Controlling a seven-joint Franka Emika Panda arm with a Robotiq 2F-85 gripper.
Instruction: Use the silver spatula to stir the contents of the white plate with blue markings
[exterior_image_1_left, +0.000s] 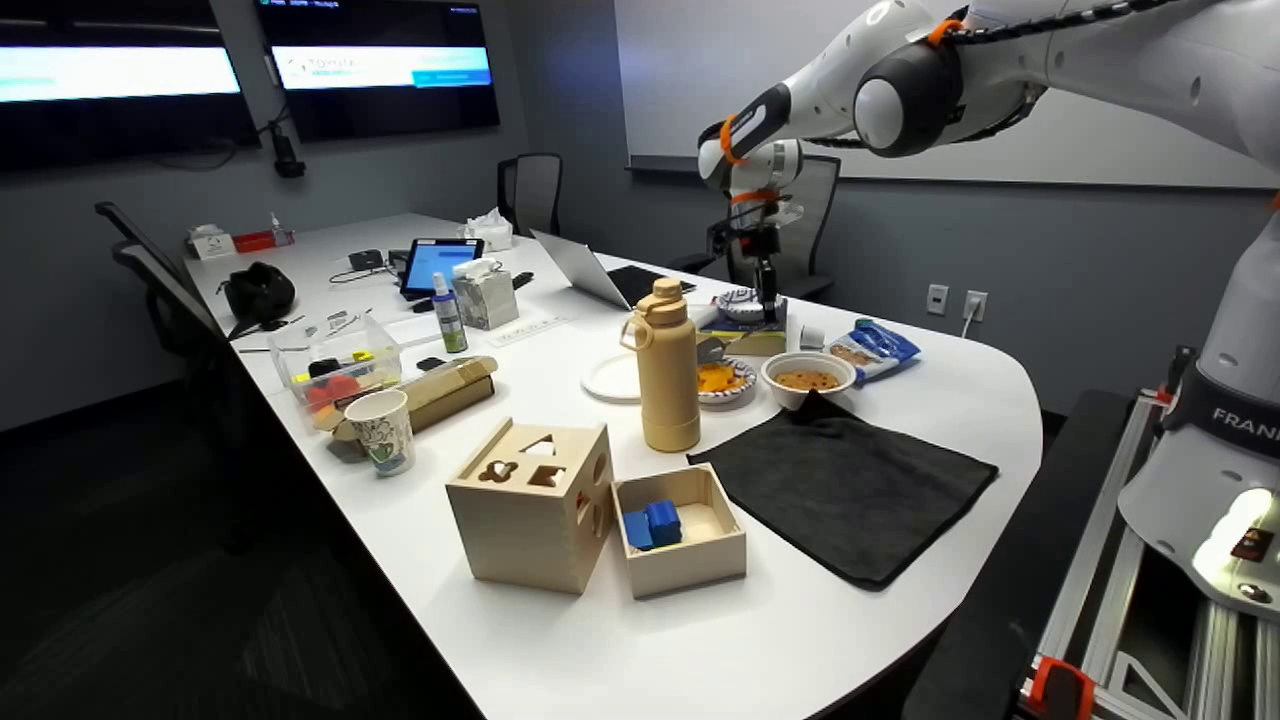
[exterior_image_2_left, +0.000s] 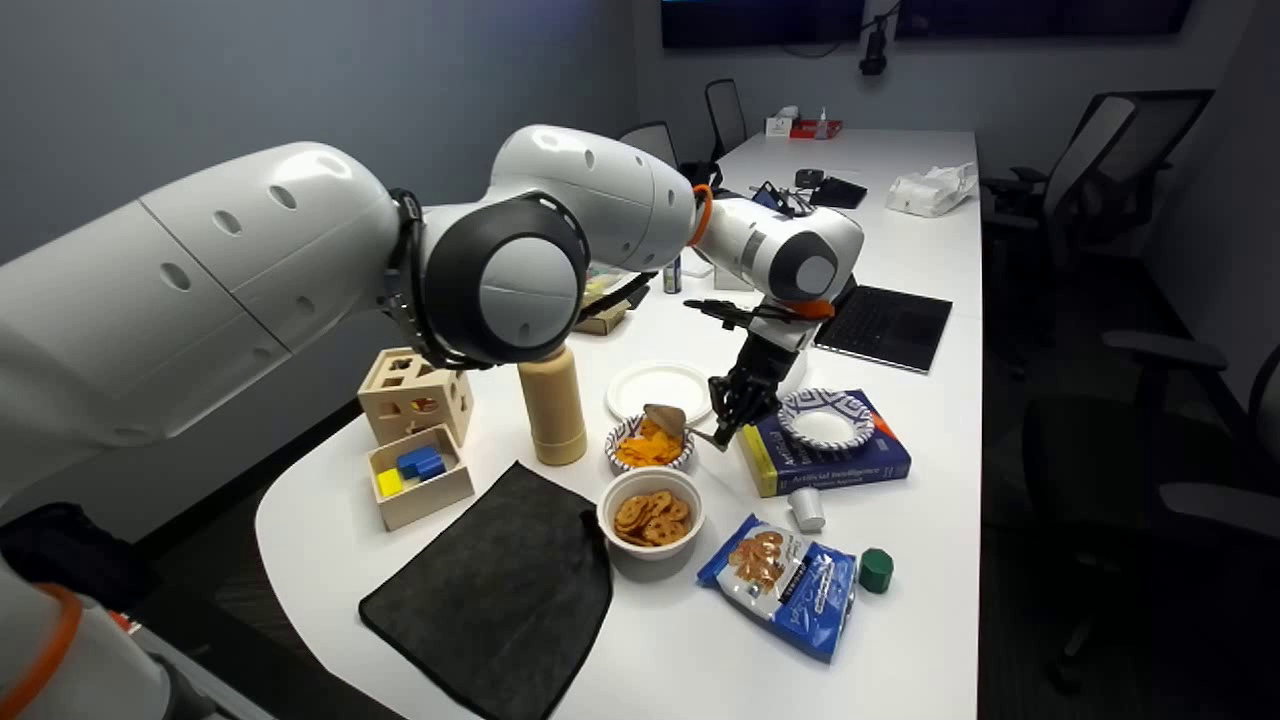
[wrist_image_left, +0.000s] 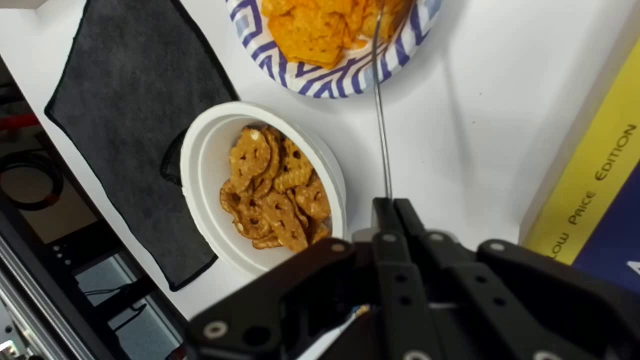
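"When starting from the silver spatula (exterior_image_2_left: 667, 419), found where?"

"At the white plate with blue markings (wrist_image_left: 320, 85), with a tilted blade over the orange chips (wrist_image_left: 312, 37) and a thin handle across the patterned rim. Touching the chips? Impossible to tell."

"Held how?"

"By the handle, in the black hand (wrist_image_left: 394, 205), closed down snugly on the metal with hardly any gap."

"And nearby?"

"Just beside the plate, a white bowl (exterior_image_2_left: 650, 550) of brown pretzel crisps (wrist_image_left: 275, 200). Near as well, in both exterior views, a tan bottle (exterior_image_1_left: 668, 370) and a plain white plate (exterior_image_2_left: 655, 386)."

"Farther out on the white desk (exterior_image_1_left: 800, 640)?"

"Next to the bowl, a black cloth (exterior_image_2_left: 500, 600). Toward the bowl's other side, a blue snack bag (exterior_image_2_left: 790, 590) and a blue-and-yellow book (exterior_image_2_left: 845, 470), with another patterned dish (exterior_image_2_left: 826, 428) on top. Beyond the bottle, a wooden box (exterior_image_1_left: 525, 535) with shaped cutouts. Beside that, an open wooden tray (exterior_image_1_left: 690, 568) with blue blocks (exterior_image_1_left: 660, 522) inside."
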